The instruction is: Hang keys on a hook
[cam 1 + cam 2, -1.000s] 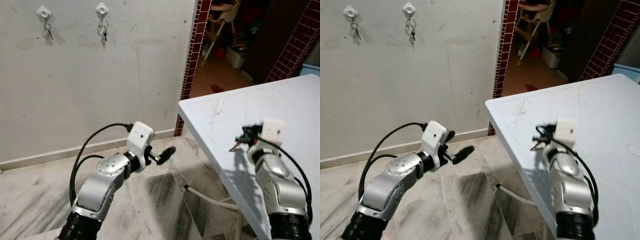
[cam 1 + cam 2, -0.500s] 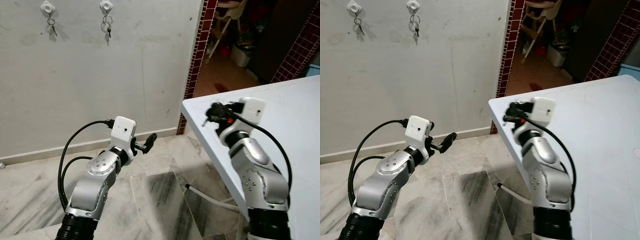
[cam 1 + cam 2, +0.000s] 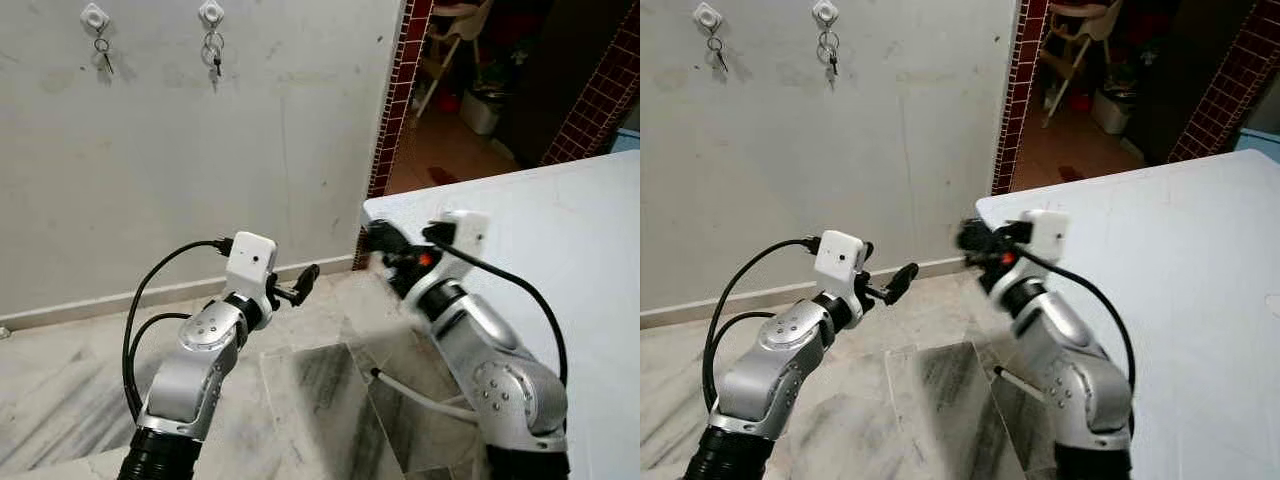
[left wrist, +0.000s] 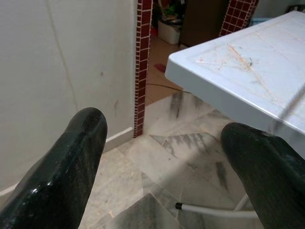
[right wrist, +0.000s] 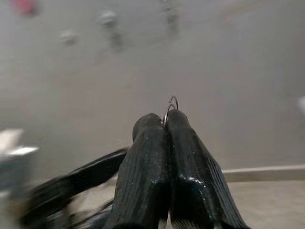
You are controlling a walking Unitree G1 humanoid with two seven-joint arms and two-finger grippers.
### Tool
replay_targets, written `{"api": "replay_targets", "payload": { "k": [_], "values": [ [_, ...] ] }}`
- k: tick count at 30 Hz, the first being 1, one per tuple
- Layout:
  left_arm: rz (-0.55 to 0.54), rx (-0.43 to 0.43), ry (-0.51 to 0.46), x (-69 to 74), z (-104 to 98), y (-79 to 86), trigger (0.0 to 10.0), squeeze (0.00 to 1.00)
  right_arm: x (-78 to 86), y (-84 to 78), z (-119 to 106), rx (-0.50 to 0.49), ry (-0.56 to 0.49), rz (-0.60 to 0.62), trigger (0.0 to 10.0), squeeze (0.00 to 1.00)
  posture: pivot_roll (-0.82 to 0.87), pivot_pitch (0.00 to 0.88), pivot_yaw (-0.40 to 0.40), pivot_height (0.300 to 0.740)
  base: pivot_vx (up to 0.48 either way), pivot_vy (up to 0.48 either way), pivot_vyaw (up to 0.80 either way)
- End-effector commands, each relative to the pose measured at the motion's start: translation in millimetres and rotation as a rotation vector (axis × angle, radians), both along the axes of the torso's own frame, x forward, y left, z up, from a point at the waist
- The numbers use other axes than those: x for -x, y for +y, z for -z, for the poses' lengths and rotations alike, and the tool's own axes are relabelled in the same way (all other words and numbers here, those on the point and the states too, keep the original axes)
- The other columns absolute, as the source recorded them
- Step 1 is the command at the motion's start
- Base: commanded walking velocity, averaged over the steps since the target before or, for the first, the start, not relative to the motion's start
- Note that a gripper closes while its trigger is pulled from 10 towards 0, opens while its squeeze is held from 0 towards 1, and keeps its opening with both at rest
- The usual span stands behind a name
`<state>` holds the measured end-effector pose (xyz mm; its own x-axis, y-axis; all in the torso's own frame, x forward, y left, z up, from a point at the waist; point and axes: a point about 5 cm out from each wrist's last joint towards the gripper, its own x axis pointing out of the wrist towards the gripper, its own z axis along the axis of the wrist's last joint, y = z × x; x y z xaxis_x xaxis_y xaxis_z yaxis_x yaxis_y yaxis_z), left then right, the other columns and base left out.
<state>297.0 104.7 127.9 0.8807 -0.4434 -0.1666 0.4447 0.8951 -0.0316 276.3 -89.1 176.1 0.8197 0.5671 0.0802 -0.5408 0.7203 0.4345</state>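
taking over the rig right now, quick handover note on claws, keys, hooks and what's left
Right claw: shut on a key ring, held up in front of the wall, off the corner of the white table.
Left claw: open, holding nothing, raised over the marble floor.
Two wall hooks already carry keys, and at least one more further left looks free.
Done: key ring picked up.
Left: find a free hook or share one, slip the ring on, let go.
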Motion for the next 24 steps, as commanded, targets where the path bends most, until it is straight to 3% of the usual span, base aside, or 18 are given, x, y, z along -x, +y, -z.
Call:
{"api": "replay_targets", "payload": {
  "k": [1, 7, 10, 19, 24],
  "values": [
    [-0.029, -0.024, -0.024, -1.1, -3.0, 3.0, 10.0, 0.0, 1.1, -3.3, -4.8, 0.031, -0.033, 0.015, 10.0, 0.0, 0.09, 0.0, -0.037, 0.74, 0.0, 0.0, 0.0],
    [-0.179, -0.101, -0.069, 3.1, -3.2, 25.6, 10.0, 0.0, -2.9, -11.6, -6.1, 0.109, -0.068, 0.109, 10.0, 0.0, 0.1, 0.0, -0.036, 0.74, 0.0, 0.0, 0.0],
    [-0.245, -0.136, -0.066, 12.0, 0.3, 41.4, 10.0, 0.0, -2.1, -14.0, -5.0, 0.138, -0.072, 0.137, 10.0, 0.0, 0.11, 0.0, -0.035, 0.74, 0.0, 0.0, 0.0],
    [-0.338, -0.199, -0.036, 32.1, 7.5, 71.7, 10.0, 0.0, -2.3, -14.7, 4.3, 0.234, -0.096, 0.239, 10.0, 0.0, 0.15, 0.0, -0.035, 0.74, 0.0, 0.0, 0.0],
    [-0.346, -0.211, -0.027, 35.7, 8.8, 78.1, 10.0, 0.0, -1.3, -11.2, 9.4, 0.26, -0.098, 0.262, 10.0, 0.0, 0.15, 0.0, -0.025, 0.74, 0.0, 0.0, 0.76]
  ]
}}
